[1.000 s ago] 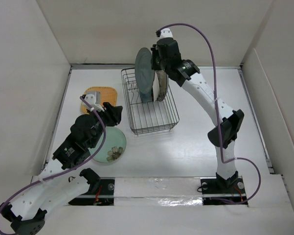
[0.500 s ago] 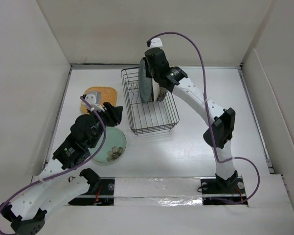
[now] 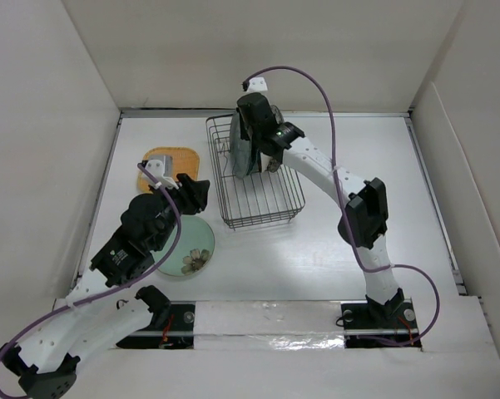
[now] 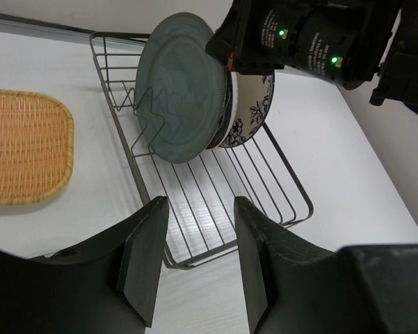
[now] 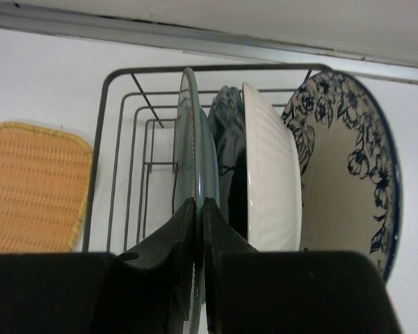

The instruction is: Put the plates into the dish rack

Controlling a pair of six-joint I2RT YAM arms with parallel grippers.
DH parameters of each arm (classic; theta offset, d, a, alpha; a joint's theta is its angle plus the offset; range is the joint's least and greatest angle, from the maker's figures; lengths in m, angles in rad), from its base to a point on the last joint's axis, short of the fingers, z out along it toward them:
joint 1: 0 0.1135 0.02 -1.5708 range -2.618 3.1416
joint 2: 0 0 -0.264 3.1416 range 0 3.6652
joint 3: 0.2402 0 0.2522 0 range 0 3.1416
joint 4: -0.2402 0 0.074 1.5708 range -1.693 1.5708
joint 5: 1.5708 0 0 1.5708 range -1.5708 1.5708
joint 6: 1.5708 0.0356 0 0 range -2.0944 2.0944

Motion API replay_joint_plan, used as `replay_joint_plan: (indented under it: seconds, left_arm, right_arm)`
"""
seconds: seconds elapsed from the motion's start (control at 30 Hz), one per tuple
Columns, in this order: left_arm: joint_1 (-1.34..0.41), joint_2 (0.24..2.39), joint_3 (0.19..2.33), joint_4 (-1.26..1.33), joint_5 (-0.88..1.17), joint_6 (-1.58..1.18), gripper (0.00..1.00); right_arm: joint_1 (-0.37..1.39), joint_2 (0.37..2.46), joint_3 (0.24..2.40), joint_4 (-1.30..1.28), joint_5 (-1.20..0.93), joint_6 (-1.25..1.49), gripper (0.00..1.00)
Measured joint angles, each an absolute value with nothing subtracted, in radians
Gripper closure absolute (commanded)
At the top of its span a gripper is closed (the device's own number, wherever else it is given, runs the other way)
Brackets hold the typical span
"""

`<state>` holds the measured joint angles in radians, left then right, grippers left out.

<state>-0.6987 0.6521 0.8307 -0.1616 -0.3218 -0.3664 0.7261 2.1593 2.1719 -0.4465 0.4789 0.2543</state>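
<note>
The right gripper (image 5: 197, 209) pinches the thin rim of the smooth, round grey-green plate (image 4: 181, 90). This plate stands on edge among the prongs of the black wire dish rack (image 5: 215, 68), just beside the teal scalloped plate (image 5: 229, 132). The near half of the rack is open. The left gripper (image 4: 198, 209) is partly open and holds nothing, above the tabletop (image 3: 333, 249).

There are five plates (grey-green (image 5: 189, 139), teal (image 5: 229, 139), ribbed white (image 5: 268, 174), blue-patterned (image 5: 348, 160), mint), one orange wicker mat, one dish rack (image 3: 262, 202) and two grippers, left gripper (image 4: 198, 209) and right gripper (image 5: 199, 205).
</note>
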Motion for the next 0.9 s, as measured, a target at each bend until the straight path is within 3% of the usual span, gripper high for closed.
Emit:
replay_joint_plan:
  seconds: [0.1, 0.13, 0.33, 0.47, 0.5, 0.57, 0.6, 0.63, 0.73, 0.77, 0.9]
  left_arm:
    - [-0.699, 0.654, 0.831, -0.162, -0.321, -0.366, 0.6]
    - [-0.699, 0.654, 0.831, -0.162, -0.321, -0.366, 0.6]
    - [-0.699, 0.658, 0.831, -0.162, -0.321, -0.366, 0.6]
    - [-0.699, 0.665, 0.831, -0.161, -0.318, -0.366, 0.62]
    - [-0.699, 0.666, 0.831, -0.162, -0.318, -0.366, 0.62]
    - [-0.699, 0.666, 0.831, -0.161, -0.318, -0.366, 0.67]
    - [-0.699, 0.665, 0.831, -0.161, -0.318, -0.366, 0.69]
    - [-0.699, 0.664, 0.831, -0.161, -0.318, -0.364, 0.72]
    - [-0.699, 0.657, 0.83, -0.161, -0.32, -0.365, 0.88]
    - [-0.699, 0.654, 0.83, -0.16, -0.32, -0.363, 0.97]
    - [-0.699, 0.651, 0.83, -0.154, -0.322, -0.364, 1.0]
  right_arm:
    - [0.726, 2.159, 2.137, -0.414, 0.485, 0.269, 0.76]
    - [0.725, 2.159, 2.132, -0.404, 0.487, 0.272, 0.63]
    - [0.725, 2.141, 2.13, -0.377, 0.5, 0.278, 0.27]
    - [0.737, 2.077, 2.125, -0.376, 0.505, 0.274, 0.22]
    - [0.743, 2.045, 2.107, -0.37, 0.506, 0.274, 0.22]
    - [0.766, 1.945, 2.026, -0.352, 0.51, 0.275, 0.61]
    - [0.781, 1.887, 1.965, -0.332, 0.511, 0.281, 0.76]
    - [0.804, 1.808, 1.875, -0.304, 0.515, 0.295, 1.0]
    - [0.921, 1.561, 1.597, -0.226, 0.517, 0.365, 1.0]
    - [0.978, 1.483, 1.501, -0.192, 0.517, 0.4, 1.0]
    - [1.24, 1.325, 1.247, -0.125, 0.527, 0.588, 0.99]
